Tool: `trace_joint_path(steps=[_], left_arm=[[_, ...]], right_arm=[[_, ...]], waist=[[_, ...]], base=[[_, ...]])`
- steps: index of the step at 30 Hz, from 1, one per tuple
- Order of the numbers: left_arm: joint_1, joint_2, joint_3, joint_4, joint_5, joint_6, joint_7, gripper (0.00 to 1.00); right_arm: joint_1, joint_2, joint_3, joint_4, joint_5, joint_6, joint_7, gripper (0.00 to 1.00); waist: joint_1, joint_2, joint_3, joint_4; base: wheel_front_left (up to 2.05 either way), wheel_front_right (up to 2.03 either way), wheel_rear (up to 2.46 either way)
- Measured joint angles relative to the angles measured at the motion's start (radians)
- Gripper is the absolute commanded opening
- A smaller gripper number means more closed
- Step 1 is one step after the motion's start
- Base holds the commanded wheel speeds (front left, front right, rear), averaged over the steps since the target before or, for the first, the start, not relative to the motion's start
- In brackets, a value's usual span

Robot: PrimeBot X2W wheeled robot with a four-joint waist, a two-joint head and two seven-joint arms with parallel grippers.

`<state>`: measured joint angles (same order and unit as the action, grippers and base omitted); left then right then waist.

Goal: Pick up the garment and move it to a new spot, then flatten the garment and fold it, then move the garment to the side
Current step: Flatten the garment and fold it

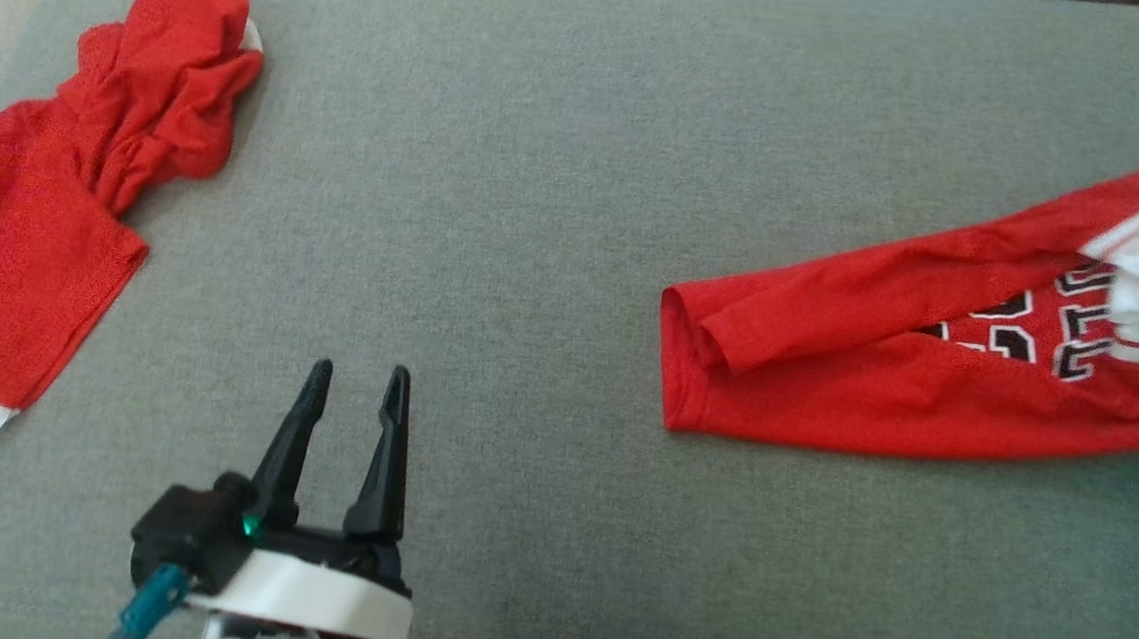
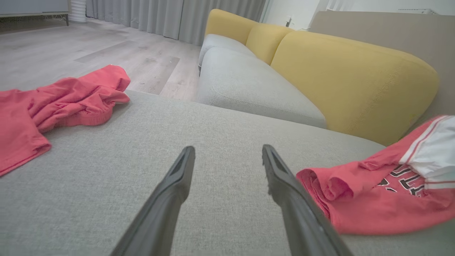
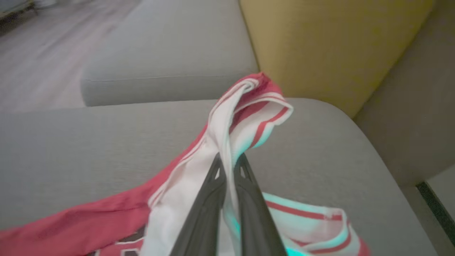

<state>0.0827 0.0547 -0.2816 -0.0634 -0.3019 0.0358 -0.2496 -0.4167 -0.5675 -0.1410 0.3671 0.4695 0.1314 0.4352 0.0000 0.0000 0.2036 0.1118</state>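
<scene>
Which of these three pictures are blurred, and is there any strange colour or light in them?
Head view: mostly sharp, but the jersey smears at the right edge. Left wrist view: sharp, though the reds look washed to pink. Right wrist view: soft overall, the floor streaked; a teal glow tints the white trim by the right hand.

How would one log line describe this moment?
stage: folding | right gripper: shut on jersey, white-trimmed end | left gripper: open, empty | other red garment: crumpled, lying apart at left
</scene>
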Motion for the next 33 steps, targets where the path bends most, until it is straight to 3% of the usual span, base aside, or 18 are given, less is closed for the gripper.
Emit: trace_joint_path(steps=[3,6,10,20,29,31,32,33], left_arm=[[0.018,0.0,0.0,0.002,0.006,0.001,0.0,1.0],[0.024,0.0,0.001,0.01,0.025,-0.001,0.0,1.0],[0.018,0.0,0.005,0.023,0.042,-0.001,0.0,1.0],[0.011,0.0,0.021,0.05,0.071,-0.012,0.0,1.0],[0.012,0.0,0.023,0.063,0.07,-0.008,0.0,1.0],[0.012,0.0,0.015,0.065,0.069,-0.001,0.0,1.0],[0.012,0.0,0.009,0.066,0.065,-0.001,0.0,1.0],[0.012,0.0,0.004,0.067,0.062,-0.001,0.0,1.0]], right_arm=[[0.006,0.02,0.045,-0.082,0.018,0.0,0.029,0.0],[0.073,0.108,0.14,-0.211,0.032,0.0,0.088,0.0],[0.141,0.224,0.226,-0.262,0.027,0.0,0.106,0.0],[0.142,0.465,0.341,-0.165,-0.04,0.0,0.043,0.0],[0.139,0.498,0.354,-0.061,-0.055,0.0,-0.023,0.0],[0.134,0.498,0.358,-0.045,-0.004,0.0,-0.044,0.12],[0.129,0.498,0.362,-0.038,0.032,0.0,-0.058,0.45],[0.122,0.498,0.372,-0.031,0.064,0.0,-0.07,0.87]], waist=[[0.0,0.0,-0.008,-0.007],[0.0,0.0,-0.017,-0.013],[0.0,0.0,-0.012,-0.009],[0.0,0.0,-0.017,0.017],[0.0,0.0,-0.025,0.037],[0.0001,0.0,-0.028,0.039],[0.0,0.0,-0.03,0.04],[0.0,0.0,-0.033,0.04]], base=[[0.0,0.0,0.0],[0.0,0.0,0.0],[0.0,0.0,0.0],[0.0,0.0,0.0],[0.0,0.0,0.0],[0.0,0.0,0.0],[0.0,0.0,0.0],[0.0,0.0,0.0]])
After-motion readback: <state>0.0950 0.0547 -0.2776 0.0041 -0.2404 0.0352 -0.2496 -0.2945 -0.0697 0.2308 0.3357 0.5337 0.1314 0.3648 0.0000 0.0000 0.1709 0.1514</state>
